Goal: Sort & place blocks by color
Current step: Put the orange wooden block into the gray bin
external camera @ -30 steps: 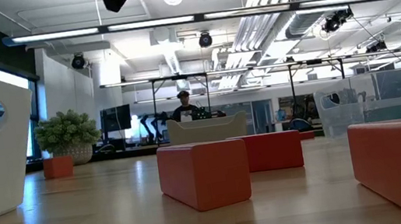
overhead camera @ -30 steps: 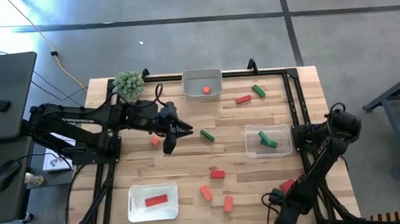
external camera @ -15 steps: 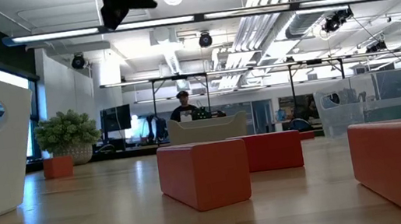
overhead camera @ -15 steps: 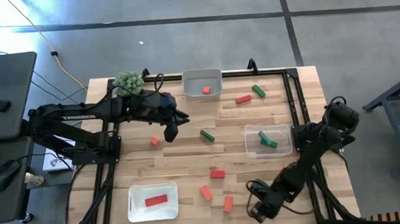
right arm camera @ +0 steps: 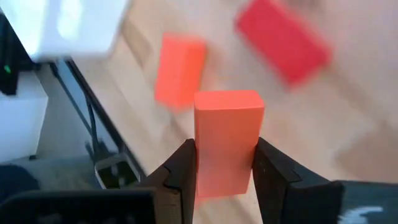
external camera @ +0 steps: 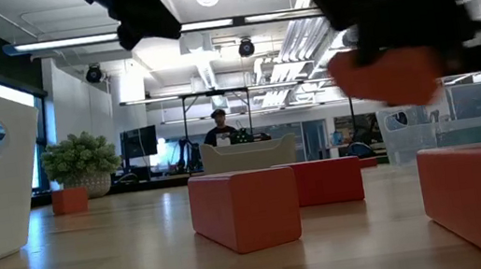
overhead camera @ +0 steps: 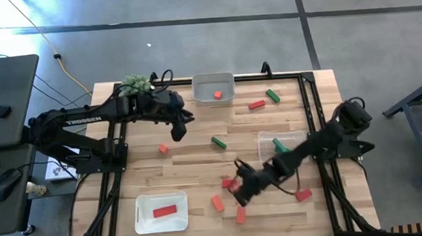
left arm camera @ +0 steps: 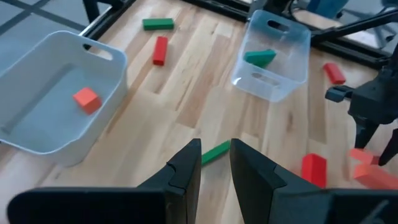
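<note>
**Sorting partly done, most blocks loose**

Since a second ago, right gripper [overhead camera: 240, 191] swung from 5 o'clock toward bench [overhead camera: 199, 160] centre, fingers clamped on a coral block [right arm camera: 226, 142]. Left gripper [overhead camera: 177, 128] hovers at 11 o'clock, fingers narrowly apart, empty. Trays hold four blocks; roughly eight remain loose.

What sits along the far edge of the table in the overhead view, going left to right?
Green plant ball → the left gripper, a little nearer than the rest → grey tray holding one orange block → red block → green block.
</note>
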You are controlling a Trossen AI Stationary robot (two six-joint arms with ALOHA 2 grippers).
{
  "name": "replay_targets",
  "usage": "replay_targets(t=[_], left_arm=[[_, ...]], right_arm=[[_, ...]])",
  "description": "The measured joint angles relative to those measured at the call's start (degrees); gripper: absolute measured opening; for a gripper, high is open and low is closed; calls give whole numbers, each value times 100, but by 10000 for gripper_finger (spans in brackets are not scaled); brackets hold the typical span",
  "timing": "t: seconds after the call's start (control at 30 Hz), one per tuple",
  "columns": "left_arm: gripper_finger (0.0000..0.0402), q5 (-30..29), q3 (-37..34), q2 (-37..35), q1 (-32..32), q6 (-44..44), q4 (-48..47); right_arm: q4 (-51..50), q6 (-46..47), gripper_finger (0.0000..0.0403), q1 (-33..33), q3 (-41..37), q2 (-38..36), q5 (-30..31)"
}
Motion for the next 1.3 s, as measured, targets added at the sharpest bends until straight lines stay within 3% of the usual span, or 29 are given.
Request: replay_targets(t=[0.17, 0.7, 1.03, 1.3], left_arm=[[76, 1, 0, 0, 265, 146, -20], [76, 1, 0, 0, 1086, 196, -49], [76, 1, 0, 0, 1413, 196, -47], [76, 0, 0, 0, 1669, 196, -47]], right_arm=[[247, -974, 96, -699, 1, 0, -140], [935, -3998, 96, -3012, 3, 0, -1419], [1290, -5238, 96, -4266, 3, 0, -2116], [1676, -5847, 96, -5040, 3, 0, -2163]])
